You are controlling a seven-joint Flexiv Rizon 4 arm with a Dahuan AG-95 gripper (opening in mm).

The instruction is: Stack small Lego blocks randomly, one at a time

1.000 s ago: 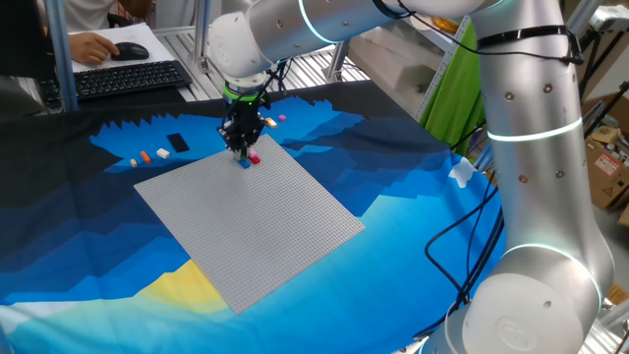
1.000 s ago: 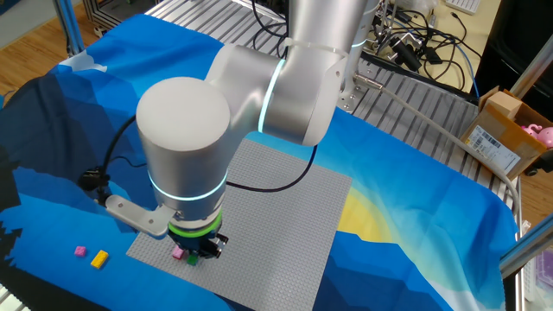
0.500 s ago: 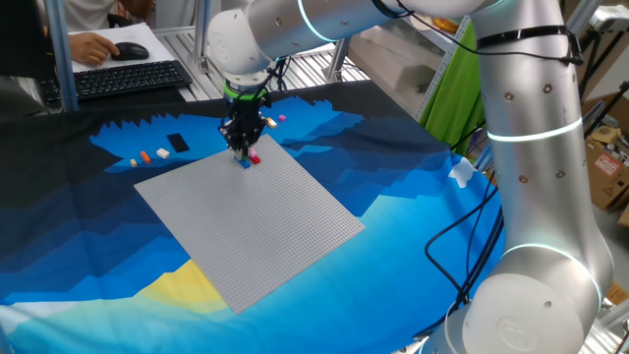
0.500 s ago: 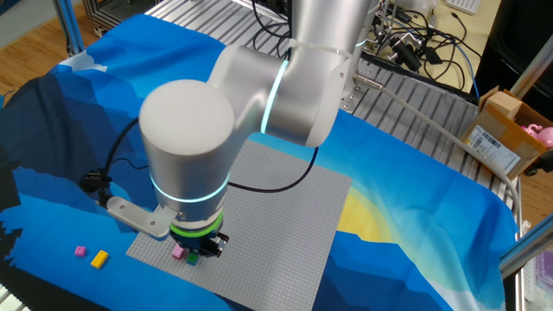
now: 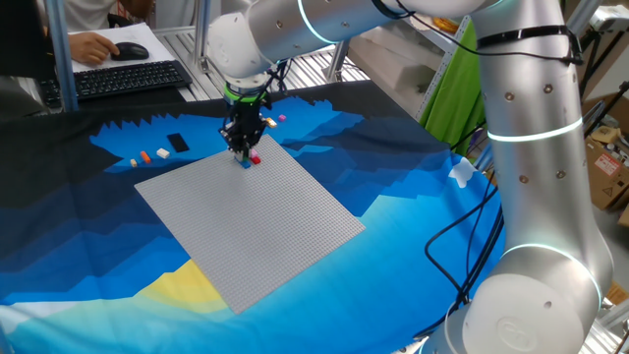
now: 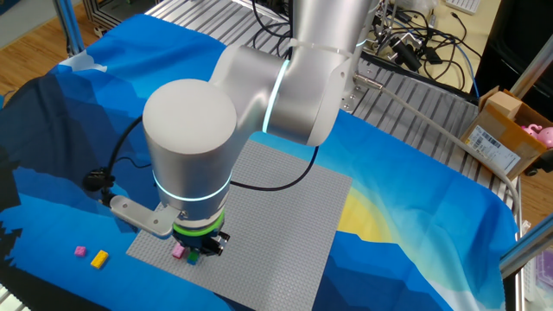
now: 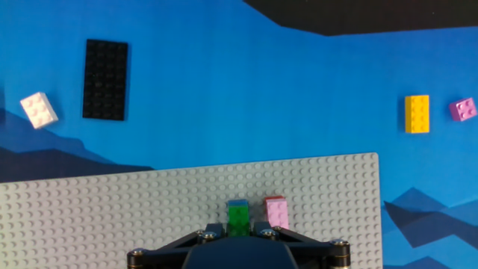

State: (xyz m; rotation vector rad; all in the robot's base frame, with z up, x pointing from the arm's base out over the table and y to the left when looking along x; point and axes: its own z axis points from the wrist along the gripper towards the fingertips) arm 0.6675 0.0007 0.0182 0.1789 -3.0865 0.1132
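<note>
My gripper [image 7: 237, 233] is shut on a small green Lego block [image 7: 238, 219] and holds it down at the far edge of the grey baseplate [image 7: 112, 213]. A blue block [image 7: 237, 202] shows just under the green one, touching it. A pink block [image 7: 276, 213] stands on a red block right beside them. In one fixed view the gripper [image 5: 241, 149] points straight down over the blue block [image 5: 244, 162] and the pink block [image 5: 255, 157]. The other fixed view shows the gripper [image 6: 200, 251] low over the plate, with the pink block [image 6: 178, 251] next to it.
Loose on the blue cloth beyond the plate lie a white block [image 7: 39, 110], a black flat plate [image 7: 105, 79], a yellow block [image 7: 417, 113] and a purple block [image 7: 464, 109]. An orange block [image 5: 143, 155] lies left of the baseplate. A keyboard [image 5: 123, 79] sits at the back.
The arm's body has shifted very slightly; the gripper stays shut on the green block at the same spot on the plate.
</note>
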